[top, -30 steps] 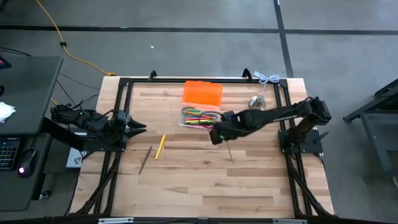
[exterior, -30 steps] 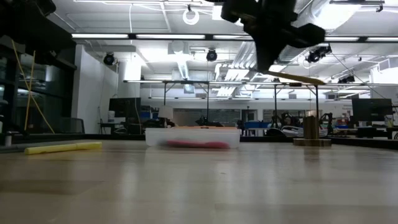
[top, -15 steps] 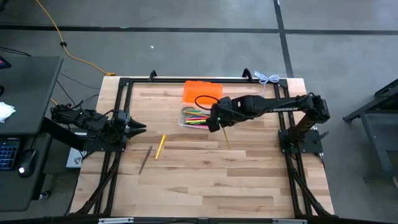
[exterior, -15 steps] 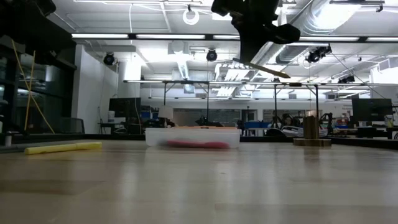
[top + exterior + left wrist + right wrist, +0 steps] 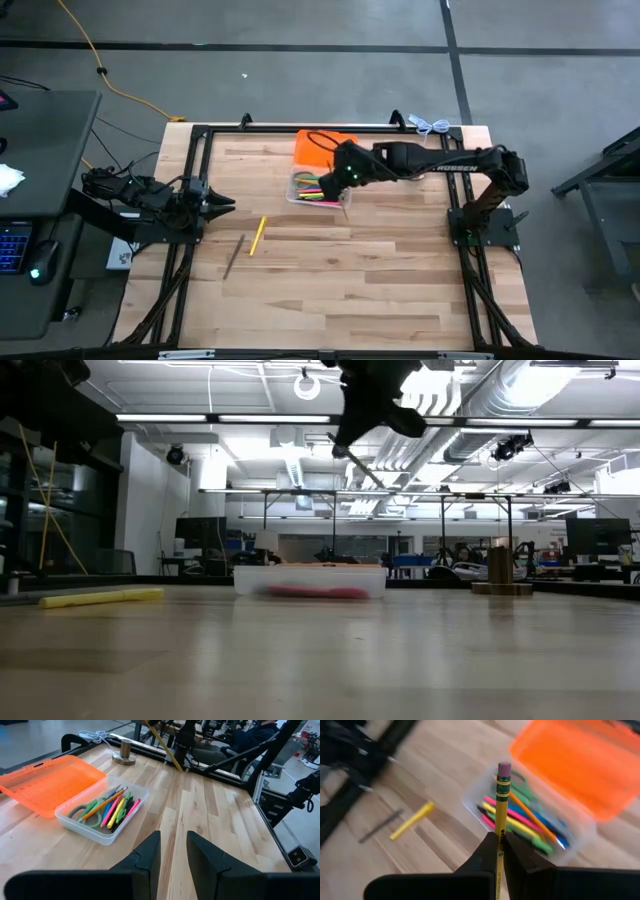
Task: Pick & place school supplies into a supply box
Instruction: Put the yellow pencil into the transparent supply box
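Right wrist view alone: pencil (image 5: pixel 500 815) eraser-first over supply box (image 5: pixel 585 832).

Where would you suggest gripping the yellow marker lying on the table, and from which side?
Grip the yellow marker at its middle, coming straight down from above. It lies flat on bare wood, slightly angled, with the dark pencil apart beside it, so fingers should straddle its narrow width, across the long axis.
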You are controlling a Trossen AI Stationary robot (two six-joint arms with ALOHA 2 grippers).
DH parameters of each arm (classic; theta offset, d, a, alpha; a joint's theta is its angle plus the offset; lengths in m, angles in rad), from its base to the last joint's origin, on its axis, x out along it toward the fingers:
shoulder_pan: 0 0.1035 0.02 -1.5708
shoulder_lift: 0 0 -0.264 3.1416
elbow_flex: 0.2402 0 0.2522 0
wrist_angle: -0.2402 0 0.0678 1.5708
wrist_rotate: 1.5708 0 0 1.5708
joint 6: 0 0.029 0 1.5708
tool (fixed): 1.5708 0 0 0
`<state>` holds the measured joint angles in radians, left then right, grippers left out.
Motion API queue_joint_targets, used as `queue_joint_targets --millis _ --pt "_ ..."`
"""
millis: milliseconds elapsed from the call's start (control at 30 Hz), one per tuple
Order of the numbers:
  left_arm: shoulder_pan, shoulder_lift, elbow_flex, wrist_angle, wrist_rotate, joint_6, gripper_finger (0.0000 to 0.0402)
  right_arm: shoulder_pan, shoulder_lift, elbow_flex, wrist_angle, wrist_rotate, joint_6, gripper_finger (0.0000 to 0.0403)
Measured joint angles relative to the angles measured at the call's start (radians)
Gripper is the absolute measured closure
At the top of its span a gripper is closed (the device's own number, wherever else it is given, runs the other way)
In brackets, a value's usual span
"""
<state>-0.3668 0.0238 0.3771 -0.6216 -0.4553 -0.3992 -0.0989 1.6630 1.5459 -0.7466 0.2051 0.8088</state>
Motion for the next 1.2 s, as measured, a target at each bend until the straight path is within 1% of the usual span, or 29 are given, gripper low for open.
queue_joint_targets --millis 167,433,767,1067,1200 --pt "0.000 0.000 0.000 0.000 0.000 0.000 0.0280 -0.030 0.000 0.000 0.125 -0.017 -0.135 0.0402" --pt "0.000 0.000 0.000 0.000 -0.001 0.000 0.0280 -0.061 0.000 0.000 0.248 -0.017 -0.319 0.0402" --pt "0.000 0.000 0.000 -0.001 -0.003 0.000 0.0280 -0.086 0.007 0.000 0.272 -0.032 -0.364 0.0402" --pt "0.000 0.000 0.000 -0.001 -0.003 -0.003 0.0280 -0.088 0.088 0.000 0.303 -0.120 -0.365 0.0403" --pt "0.000 0.000 0.000 -0.002 -0.003 -0.003 0.0280 -0.095 0.124 0.000 0.299 -0.140 -0.365 0.0403"
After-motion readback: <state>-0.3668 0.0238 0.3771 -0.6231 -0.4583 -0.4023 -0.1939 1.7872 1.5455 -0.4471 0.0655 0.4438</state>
